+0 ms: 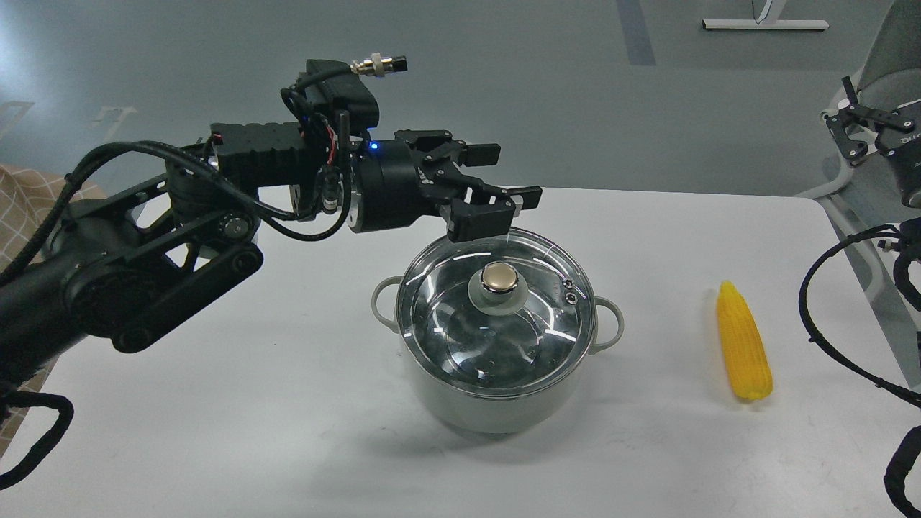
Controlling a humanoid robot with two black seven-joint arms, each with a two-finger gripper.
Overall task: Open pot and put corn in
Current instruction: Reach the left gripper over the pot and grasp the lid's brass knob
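The pale grey-green pot (496, 406) stands at the table's middle, with the glass lid (450, 338) and its gold knob (500, 278) seated on it. The yellow corn (743, 350) lies on the table to the pot's right, tip pointing away from me. My left gripper (508, 178) is open and empty. It hovers well above the lid, up and left of the knob. My right gripper (843, 115) is open and empty. It is held high at the far right, beyond the table's right edge and well behind the corn.
The white table (252, 403) has rounded far corners. My left arm (144, 266) stretches high over its left half. Black cables of the right arm (817, 331) hang by the table's right edge near the corn. Grey floor lies beyond.
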